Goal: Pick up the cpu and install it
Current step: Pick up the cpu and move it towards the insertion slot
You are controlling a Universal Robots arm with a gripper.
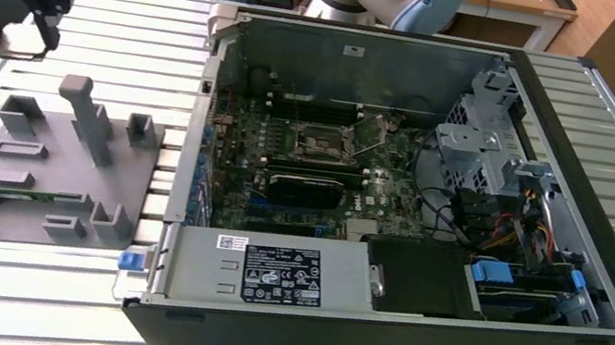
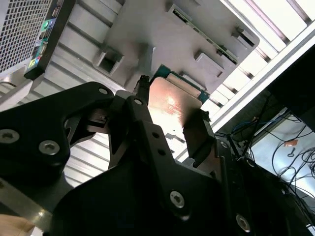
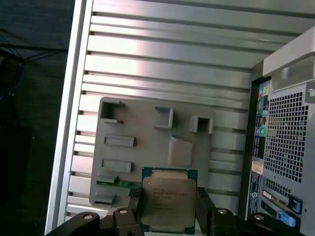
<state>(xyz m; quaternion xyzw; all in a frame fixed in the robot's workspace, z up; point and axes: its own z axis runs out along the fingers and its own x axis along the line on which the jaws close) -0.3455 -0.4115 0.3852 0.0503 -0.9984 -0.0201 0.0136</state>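
clamping the cpu [image 3: 169, 204] by two opposite edges, the end effector [image 3: 170, 209] is carrying it clear above the grey fixture tray [image 3: 147, 142], with the chip's silvery top facing the first wrist view. in the exterior view the arm's head is hanging over the counter [image 1: 131, 31] near its far corner on the exterior view's left, well apart from the open computer case [image 1: 353, 54]. i am judging the pick-up as done, since the chip is resting on nothing. the install is looking wholly undone: the socket [image 1: 319, 144] on the motherboard is sitting open and unfilled (as far as the exterior view is letting me tell). counting things, i am finding one cpu, one end effector, one fixture tray, one computer case, one socket, and one green memory stick [image 3: 115, 183] lying in the tray.
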